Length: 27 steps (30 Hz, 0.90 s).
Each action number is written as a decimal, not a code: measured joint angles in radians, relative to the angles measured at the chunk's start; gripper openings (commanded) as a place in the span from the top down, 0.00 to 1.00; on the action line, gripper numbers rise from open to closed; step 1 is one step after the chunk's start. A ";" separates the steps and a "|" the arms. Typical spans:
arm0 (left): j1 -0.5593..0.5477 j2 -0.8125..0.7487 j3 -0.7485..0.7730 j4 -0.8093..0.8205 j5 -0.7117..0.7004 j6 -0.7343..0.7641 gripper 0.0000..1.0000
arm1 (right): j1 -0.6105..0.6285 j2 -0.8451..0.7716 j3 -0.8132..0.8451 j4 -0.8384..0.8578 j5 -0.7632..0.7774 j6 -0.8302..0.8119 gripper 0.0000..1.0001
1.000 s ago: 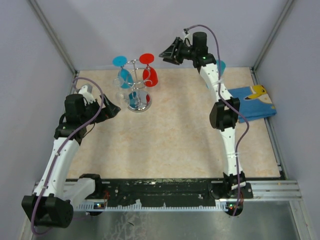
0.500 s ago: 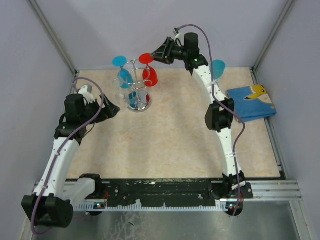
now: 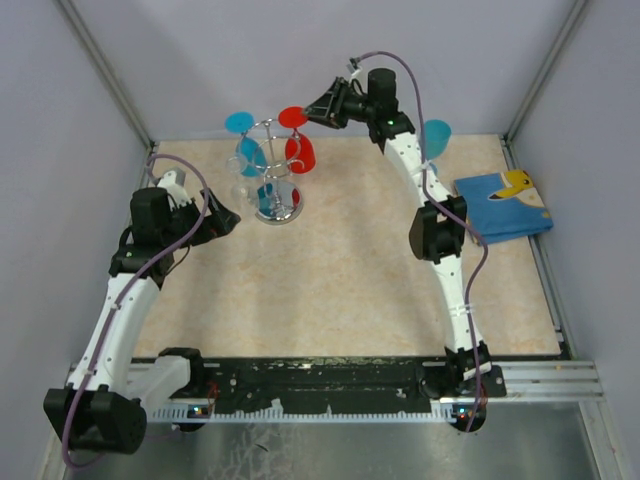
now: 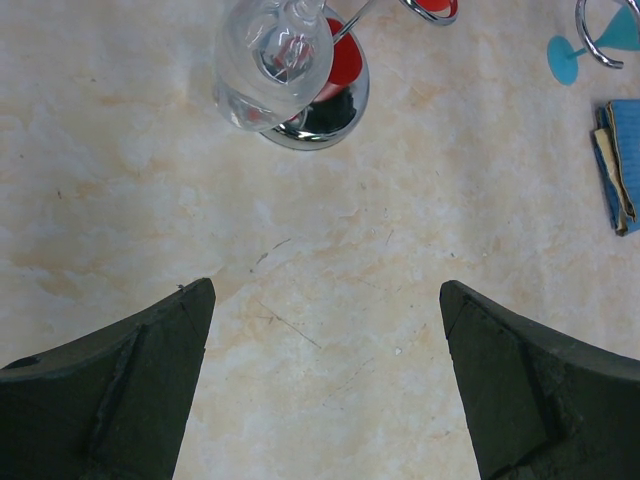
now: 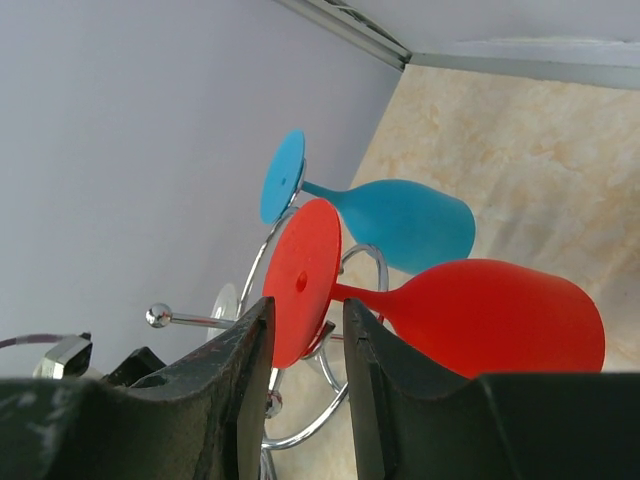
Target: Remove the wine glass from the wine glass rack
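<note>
Since a second ago my right arm has swung left along the back wall, and my right end effector [image 3: 320, 108] has come in from clear of the wine glass rack [image 3: 284, 207] to just beside the red wine glass [image 3: 300, 152]. Over the last half second it has barely shifted. My left arm has not moved at all.

My right arm is stretched far forward and raised, its wrist turned left so the fingers point at the red foot [image 5: 300, 280] at the top of the rack. My left arm is bent, its fingers well above the surface [image 3: 350, 270], near the rack's left side.

The right end effector's fingers [image 5: 240, 380] are a narrow gap apart, with the lower rim of the red foot in that gap. I cannot tell whether they are pressing on it. The glass hangs upside down on the rack, beside a blue glass [image 5: 400, 222], at the back left of the surface.

My left end effector [image 4: 325, 380] is spread wide and holds nothing. A clear glass [image 4: 275, 55] hangs ahead of it.
</note>
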<state>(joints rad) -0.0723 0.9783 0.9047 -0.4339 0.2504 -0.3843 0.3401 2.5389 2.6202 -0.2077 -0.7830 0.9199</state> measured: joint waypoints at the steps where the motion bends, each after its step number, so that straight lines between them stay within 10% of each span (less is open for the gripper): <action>1: 0.000 0.000 0.000 0.000 -0.002 0.001 0.00 | 0.000 0.002 0.000 0.007 0.000 0.001 0.65; 12: 0.000 0.013 0.000 0.000 -0.011 0.007 0.00 | 0.004 0.024 0.000 0.048 0.000 0.026 0.94; 27: 0.000 0.014 0.000 -0.001 -0.014 0.008 0.00 | 0.009 -0.092 -0.194 0.074 0.056 0.015 1.00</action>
<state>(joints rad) -0.0723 0.9928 0.9047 -0.4347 0.2363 -0.3763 0.3489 2.4466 2.4264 -0.1337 -0.7273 0.9348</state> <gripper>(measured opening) 0.998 0.077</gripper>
